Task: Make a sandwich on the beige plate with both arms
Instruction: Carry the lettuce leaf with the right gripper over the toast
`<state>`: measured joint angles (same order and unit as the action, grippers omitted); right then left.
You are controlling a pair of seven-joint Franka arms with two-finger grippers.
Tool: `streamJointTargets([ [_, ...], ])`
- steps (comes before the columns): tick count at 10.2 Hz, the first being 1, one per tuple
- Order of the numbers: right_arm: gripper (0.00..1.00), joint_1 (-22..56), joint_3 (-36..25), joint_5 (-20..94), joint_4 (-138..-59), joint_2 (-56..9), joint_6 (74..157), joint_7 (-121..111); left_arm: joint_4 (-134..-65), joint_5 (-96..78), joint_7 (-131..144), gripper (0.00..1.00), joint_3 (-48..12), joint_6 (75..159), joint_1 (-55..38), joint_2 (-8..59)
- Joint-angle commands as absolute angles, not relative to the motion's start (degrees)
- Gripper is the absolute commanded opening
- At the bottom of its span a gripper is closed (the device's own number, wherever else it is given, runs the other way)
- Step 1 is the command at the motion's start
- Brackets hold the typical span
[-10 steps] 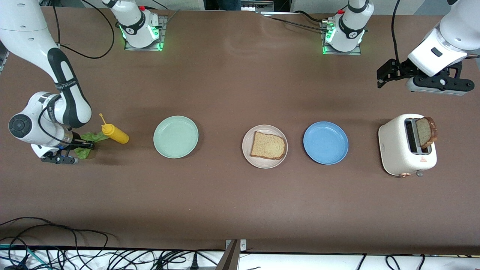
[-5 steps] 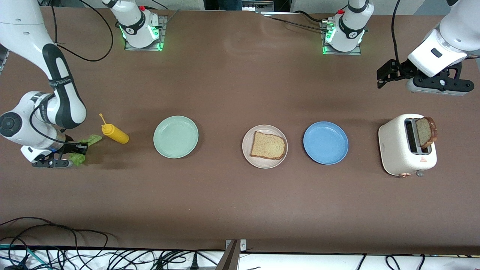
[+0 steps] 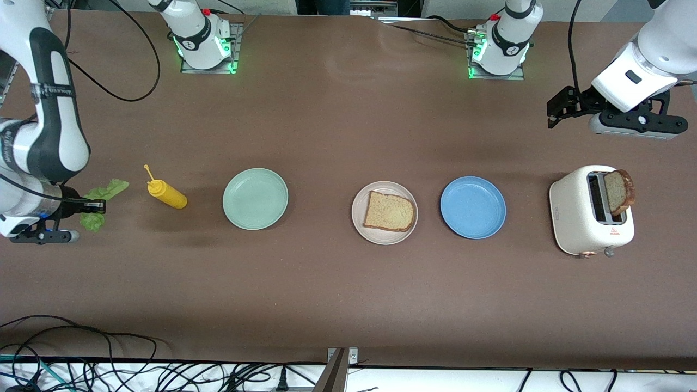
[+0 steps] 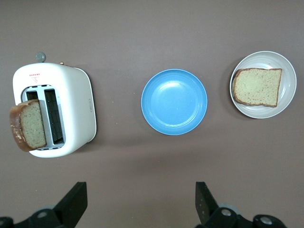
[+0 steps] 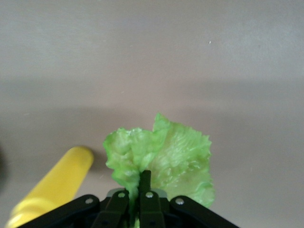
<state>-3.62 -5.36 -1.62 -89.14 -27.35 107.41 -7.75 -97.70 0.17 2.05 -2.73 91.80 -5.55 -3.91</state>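
My right gripper (image 3: 97, 206) is shut on a ruffled green lettuce leaf (image 3: 103, 197), lifted above the table at the right arm's end; in the right wrist view the lettuce leaf (image 5: 166, 159) bunches around my right gripper (image 5: 141, 183). One brown bread slice (image 3: 389, 211) lies on the beige plate (image 3: 359, 223) mid-table, seen also as the beige plate (image 4: 287, 97) in the left wrist view. A second bread slice (image 3: 619, 190) stands up out of the white toaster (image 3: 577, 218). My left gripper (image 3: 555, 111) hangs open and empty above the table near the toaster.
A yellow squeeze bottle (image 3: 166, 193) lies beside the lettuce. A mint-green plate (image 3: 255, 198) and a blue plate (image 3: 472, 207) flank the beige plate, both bare. Cables run along the table's edge nearest the front camera.
My right gripper has risen with the lettuce leaf in it and drifted away from the yellow bottle. The left arm has stayed still.
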Motion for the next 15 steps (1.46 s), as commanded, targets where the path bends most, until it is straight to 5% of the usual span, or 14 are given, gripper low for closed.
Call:
streamJointTargets([
  [1,0.0,0.7,-5.2,-1.1,-82.7,-28.1,100.2,-0.3,-96.9,1.7,2.2,1.0,-2.5,90.9,-6.2,-3.7],
  [5,0.0,15.0,-5.2,-0.3,-80.2,-28.4,100.3,18.5,-96.9,1.6,2.2,1.0,-2.5,90.9,-6.2,-3.7],
  [9,0.0,27.0,-5.2,0.3,-69.2,-37.6,103.0,43.6,-96.9,1.6,2.2,1.0,-2.5,90.9,-6.1,-3.7],
  [15,0.0,38.1,-5.2,17.9,-69.1,-45.5,122.5,71.7,-96.9,1.6,2.2,1.0,-2.5,90.9,-6.0,-3.7],
])
